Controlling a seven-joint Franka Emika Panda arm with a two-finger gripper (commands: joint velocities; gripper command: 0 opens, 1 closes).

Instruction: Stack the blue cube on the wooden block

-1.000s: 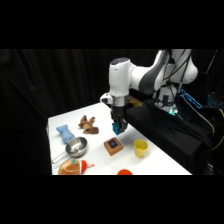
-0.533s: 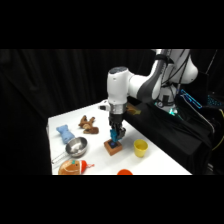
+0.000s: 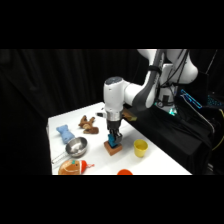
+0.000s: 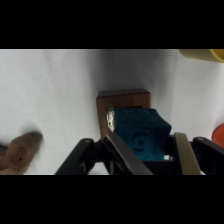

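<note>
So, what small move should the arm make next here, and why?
Probably lower a little more, then open. In the wrist view the gripper holds the blue cube between its fingers, directly over the wooden block, and in the side view the cube sits at the block's top. Whether they already touch, I cannot tell.

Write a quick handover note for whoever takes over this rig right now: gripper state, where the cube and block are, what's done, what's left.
Gripper: low over the table, fingers shut on the blue cube.
Blue cube: held between the fingers, right over the wooden block; the wrist view shows it covering most of the block's top. Whether it already rests on the block cannot be told.
Wooden block: flat on the white table, between the metal bowl and the yellow cup.
Done: cube picked and brought over the block.
Left: set it down if needed, open the fingers, lift clear, probably straight up so the cube is not nudged.
</note>
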